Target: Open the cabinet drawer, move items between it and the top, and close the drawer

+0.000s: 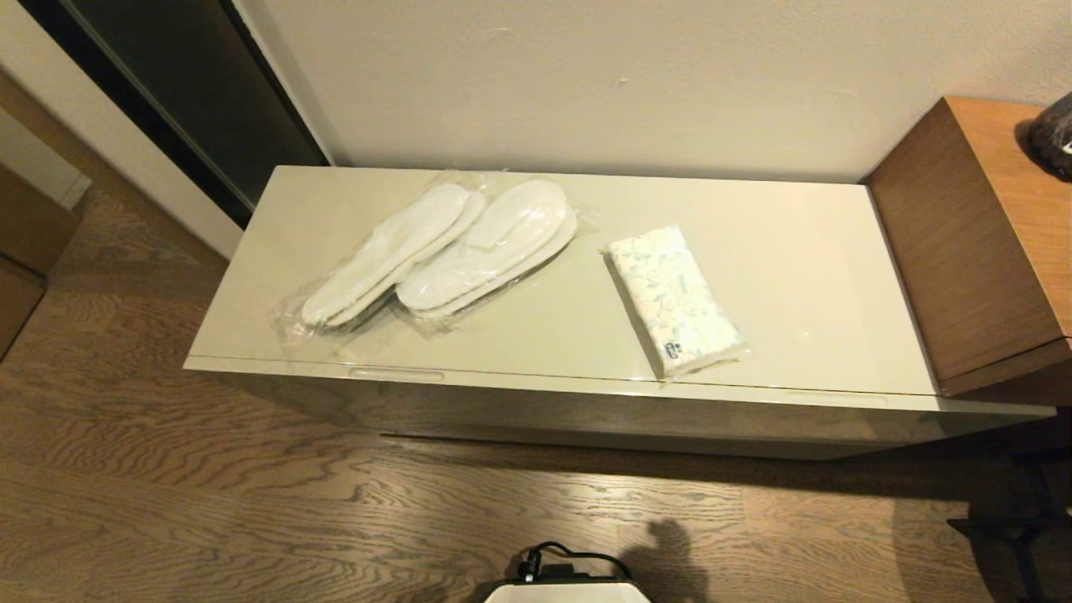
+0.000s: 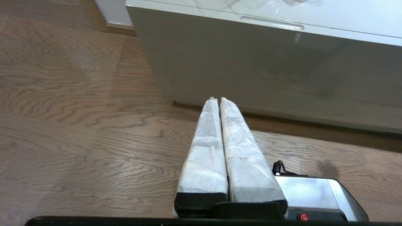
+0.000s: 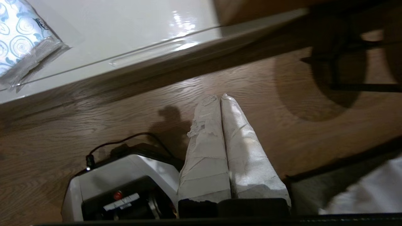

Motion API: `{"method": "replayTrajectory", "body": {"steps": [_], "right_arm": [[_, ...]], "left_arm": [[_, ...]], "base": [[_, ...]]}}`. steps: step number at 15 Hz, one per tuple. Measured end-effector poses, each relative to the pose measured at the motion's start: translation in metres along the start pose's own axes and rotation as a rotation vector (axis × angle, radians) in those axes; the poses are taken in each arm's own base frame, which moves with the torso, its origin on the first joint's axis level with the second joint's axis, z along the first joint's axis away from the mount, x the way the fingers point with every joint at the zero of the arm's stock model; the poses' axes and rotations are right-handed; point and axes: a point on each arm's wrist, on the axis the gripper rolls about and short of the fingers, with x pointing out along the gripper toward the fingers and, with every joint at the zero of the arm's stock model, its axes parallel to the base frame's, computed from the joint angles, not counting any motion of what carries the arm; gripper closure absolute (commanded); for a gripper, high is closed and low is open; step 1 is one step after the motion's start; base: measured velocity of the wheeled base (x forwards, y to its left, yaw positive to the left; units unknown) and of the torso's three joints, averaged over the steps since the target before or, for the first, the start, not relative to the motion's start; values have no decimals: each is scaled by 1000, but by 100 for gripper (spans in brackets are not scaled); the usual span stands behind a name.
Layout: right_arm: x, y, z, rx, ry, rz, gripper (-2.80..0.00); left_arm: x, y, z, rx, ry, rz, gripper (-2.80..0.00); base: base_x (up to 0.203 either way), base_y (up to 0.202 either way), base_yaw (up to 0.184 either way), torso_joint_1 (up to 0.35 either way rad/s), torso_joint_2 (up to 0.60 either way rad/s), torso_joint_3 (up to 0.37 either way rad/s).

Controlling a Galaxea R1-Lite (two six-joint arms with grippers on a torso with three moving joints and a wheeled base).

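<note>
The low cabinet's cream top (image 1: pixel 796 276) carries the plastic-wrapped white slippers (image 1: pixel 452 247) at its left and the leaf-print tissue pack (image 1: pixel 674 297) right of centre, near the front edge. The drawer (image 1: pixel 586 400) below is closed; its slot pull (image 1: pixel 396 373) sits at the front left and shows as the slot pull (image 2: pixel 271 23) in the left wrist view. My left gripper (image 2: pixel 219 99) hangs shut and empty over the floor before the cabinet front. Over the floor to the right, my right gripper (image 3: pixel 219 97) is also shut and empty, the tissue pack (image 3: pixel 19 40) far from it. Neither arm appears in the head view.
A taller brown wooden cabinet (image 1: pixel 976 243) abuts the right end, with a dark object (image 1: pixel 1053 134) on it. Wood floor (image 1: pixel 251 502) lies in front. The robot's white base (image 1: pixel 565 590) is at the bottom edge. A dark stand (image 3: pixel 345 62) is on the floor at right.
</note>
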Motion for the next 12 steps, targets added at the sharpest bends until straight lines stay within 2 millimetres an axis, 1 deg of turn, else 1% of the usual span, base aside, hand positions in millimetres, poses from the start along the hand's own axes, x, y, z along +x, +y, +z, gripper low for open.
{"method": "replayTrajectory", "body": {"steps": [1, 2, 3, 4, 5, 6, 7, 8, 10, 11, 12], "right_arm": [[-31, -20, 4, 19, -28, -6, 0], [-63, -40, -1, 31, -42, -19, 0], [-98, -60, -14, 36, -53, -38, 0], [-128, -74, -36, 25, -41, -52, 0], [-154, -84, -58, 23, -42, -52, 0], [-175, -91, -81, 27, -39, -43, 0], [-188, -96, -101, 33, -41, -37, 0], [-194, -101, -119, 29, -52, -29, 0], [-195, -107, -150, -7, -105, 2, 0], [-194, -107, -157, -18, -138, 25, 0], [-194, -107, -159, -9, -193, 74, 0]], "left_arm": [[0, 0, 0, 0, 0, -1, 0], [0, 0, 0, 0, 0, -1, 0], [0, 0, 0, 0, 0, -1, 0], [0, 0, 0, 0, 0, 0, 0], [0, 0, 0, 0, 0, -1, 0], [0, 0, 0, 0, 0, 0, 0], [0, 0, 0, 0, 0, -1, 0], [0, 0, 0, 0, 0, -1, 0], [0, 0, 0, -1, 0, 0, 0], [0, 0, 0, 0, 0, 0, 0], [0, 0, 0, 0, 0, 0, 0]], "base": [[0, 0, 0, 0, 0, 0], [0, 0, 0, 0, 0, 0], [0, 0, 0, 0, 0, 0], [0, 0, 0, 0, 0, 0], [0, 0, 0, 0, 0, 0], [0, 0, 0, 0, 0, 0], [0, 0, 0, 0, 0, 0], [0, 0, 0, 0, 0, 0], [0, 0, 0, 0, 0, 0], [0, 0, 0, 0, 0, 0], [0, 0, 0, 0, 0, 0]]}}
